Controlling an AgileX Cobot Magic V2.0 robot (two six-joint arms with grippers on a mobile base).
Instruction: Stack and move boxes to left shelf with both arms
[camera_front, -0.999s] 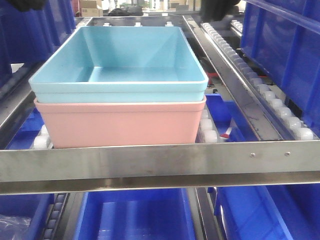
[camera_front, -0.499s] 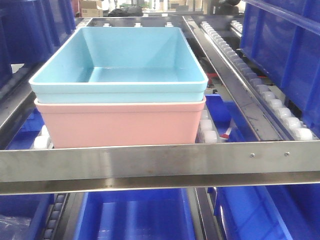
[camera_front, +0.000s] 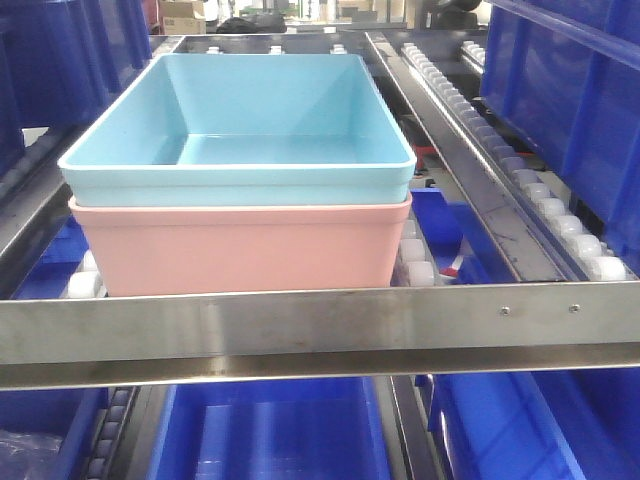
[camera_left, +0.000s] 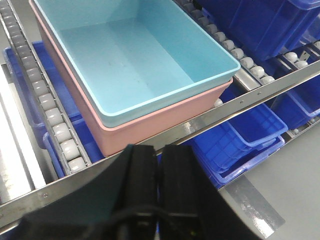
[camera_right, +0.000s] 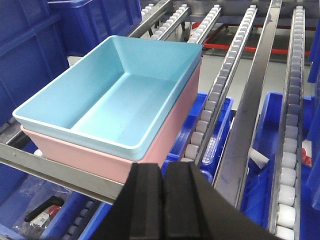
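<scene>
Shelf (camera_front: 300, 330) of stainless steel, with white roller tracks (camera_front: 415, 255), carries both boxes just behind its front rail. Pink box (camera_front: 240, 250) rests on the rollers; light blue box (camera_front: 240, 140) sits nested inside it, rim above rim. Dark blue bins (camera_front: 270, 430) lie on the level below. Left gripper (camera_left: 159, 175) and right gripper (camera_right: 163, 190) are each clenched on nothing, fingers pressed together, apart from the boxes.

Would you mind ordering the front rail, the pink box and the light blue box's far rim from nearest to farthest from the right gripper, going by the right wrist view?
1. Front rail, just ahead of the right gripper, to its left.
2. Pink box, directly behind the rail.
3. Light blue box, nested in the pink one; its far rim lies farthest up the shelf.
</scene>
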